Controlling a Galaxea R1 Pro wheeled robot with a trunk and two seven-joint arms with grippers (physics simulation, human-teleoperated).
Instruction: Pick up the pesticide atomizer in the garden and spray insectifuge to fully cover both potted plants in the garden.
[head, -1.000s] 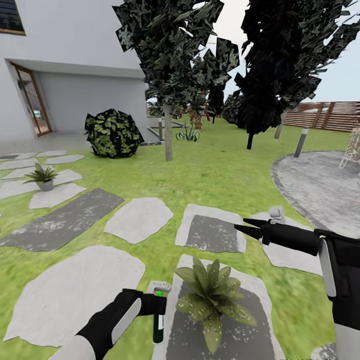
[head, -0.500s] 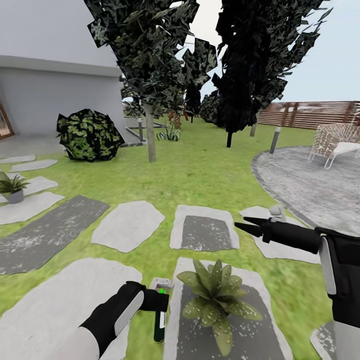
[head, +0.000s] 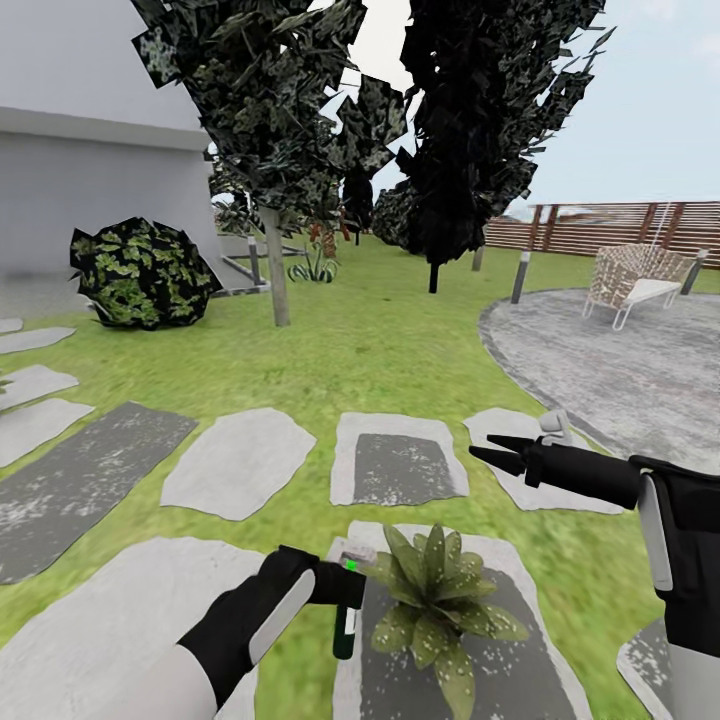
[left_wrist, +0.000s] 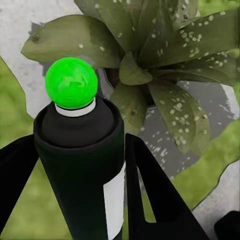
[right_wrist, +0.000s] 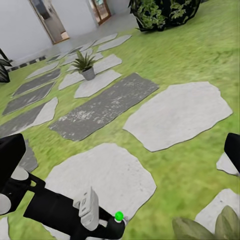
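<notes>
My left gripper (head: 345, 590) is clamped on the slim black pesticide atomizer with a bright green ball on top, at the lower centre of the head view. The bottle's long axis runs near vertical, green ball up and body hanging below my fingers (left_wrist: 150, 200). In the left wrist view the black body (left_wrist: 80, 165) sits between both fingers, capped by a bright green ball.

The relation that governs the spray: the near potted plant, a rosette of pointed green leaves speckled white (head: 435, 600), lies just beside the bottle, on its right in the head view, on a grey stepping stone (head: 520, 640). My left arm is the nearer one.

My right gripper (head: 490, 452) hovers at centre right, well apart from the plant, fingertips spread apart and grasping nothing.

The red tip is not discernible, so I cannot confirm nozzle direction. The second potted plant (right_wrist: 84, 64) shows far off in the right wrist view. The near plant's pot is hidden under its leaves.
</notes>
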